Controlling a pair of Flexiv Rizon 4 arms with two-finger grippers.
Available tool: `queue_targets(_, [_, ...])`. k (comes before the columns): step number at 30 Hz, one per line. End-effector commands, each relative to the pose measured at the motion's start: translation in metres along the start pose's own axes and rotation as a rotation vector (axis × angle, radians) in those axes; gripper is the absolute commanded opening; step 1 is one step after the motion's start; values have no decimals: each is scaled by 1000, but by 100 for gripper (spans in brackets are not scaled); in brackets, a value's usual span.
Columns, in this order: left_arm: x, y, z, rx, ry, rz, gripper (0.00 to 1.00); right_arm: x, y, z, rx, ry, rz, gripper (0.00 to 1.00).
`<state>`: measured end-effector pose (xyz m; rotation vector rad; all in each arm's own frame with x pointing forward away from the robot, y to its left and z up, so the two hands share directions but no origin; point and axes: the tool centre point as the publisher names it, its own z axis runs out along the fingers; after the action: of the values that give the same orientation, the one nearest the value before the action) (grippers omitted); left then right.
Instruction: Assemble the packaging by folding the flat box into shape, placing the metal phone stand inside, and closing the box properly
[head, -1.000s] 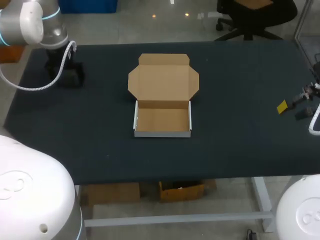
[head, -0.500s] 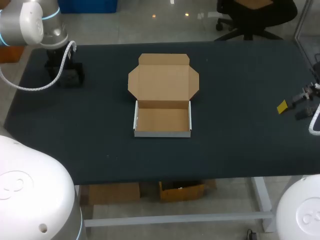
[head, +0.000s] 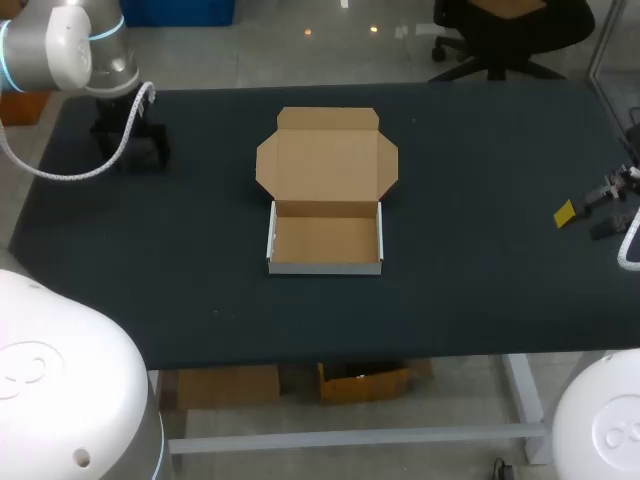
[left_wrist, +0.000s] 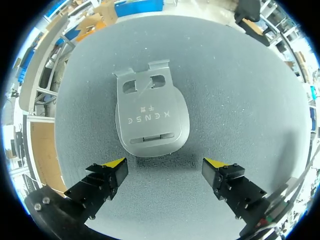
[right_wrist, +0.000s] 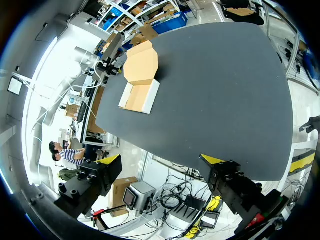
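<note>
The cardboard box (head: 326, 238) sits at the table's middle as a shallow tray, white outside, its brown lid (head: 327, 158) lying open and flat behind it. The grey metal phone stand (left_wrist: 150, 117) lies flat on the dark mat just ahead of my left gripper (left_wrist: 165, 167), whose yellow-tipped fingers stand wide apart above the mat, touching nothing. In the head view that left gripper (head: 132, 150) hangs over the table's far left corner and hides the stand. My right gripper (head: 587, 220) is at the table's right edge, open and empty; from the right wrist view the box (right_wrist: 140, 95) lies far ahead of it.
The black mat (head: 480, 170) covers the whole table. Nothing else lies on it between the box and either gripper. The table's front edge runs well below the box.
My left wrist has shifted slightly over the far left corner. The box and the right arm have not moved.
</note>
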<state>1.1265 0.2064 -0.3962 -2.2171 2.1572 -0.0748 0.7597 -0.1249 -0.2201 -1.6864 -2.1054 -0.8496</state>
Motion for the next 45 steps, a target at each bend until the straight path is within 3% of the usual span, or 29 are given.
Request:
queue_targets(1, [-1, -12, 3, -21, -2, -3, 100, 0, 0, -2, 3, 3, 0, 100])
queue_targets(45, [-16, -51, 6, -13, 4, -19, 100, 0, 0, -2, 3, 3, 0, 100])
